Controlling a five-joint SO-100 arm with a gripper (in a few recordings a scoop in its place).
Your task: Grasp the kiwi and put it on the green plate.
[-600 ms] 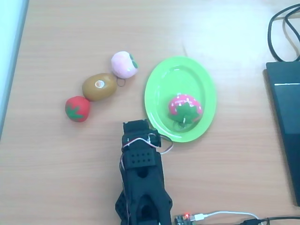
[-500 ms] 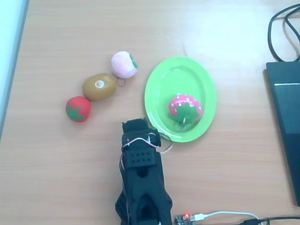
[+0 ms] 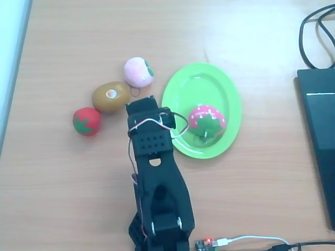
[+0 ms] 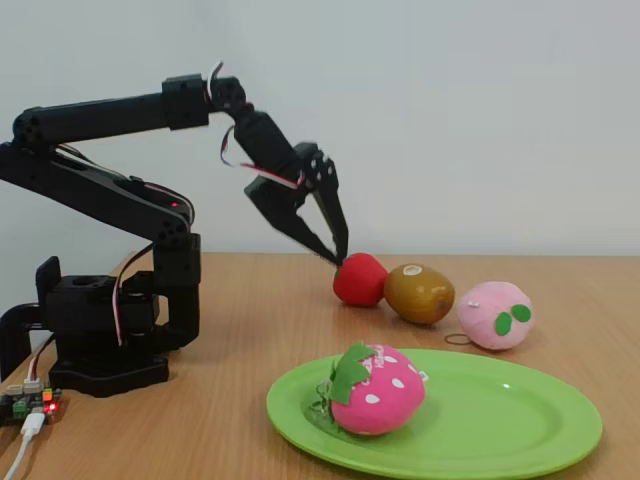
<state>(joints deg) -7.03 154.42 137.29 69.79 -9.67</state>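
In the fixed view the gripper (image 4: 335,250) is shut and holds nothing, above the table. The kiwi (image 3: 111,97) lies left of centre, beside the green plate (image 3: 175,89), which carries a strawberry toy (image 3: 207,120).

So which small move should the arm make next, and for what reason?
Probably lower the gripper toward the kiwi and open its fingers. In the fixed view it hangs above the table, holding nothing. The kiwi lies between the tomato and the peach, outside the green plate.
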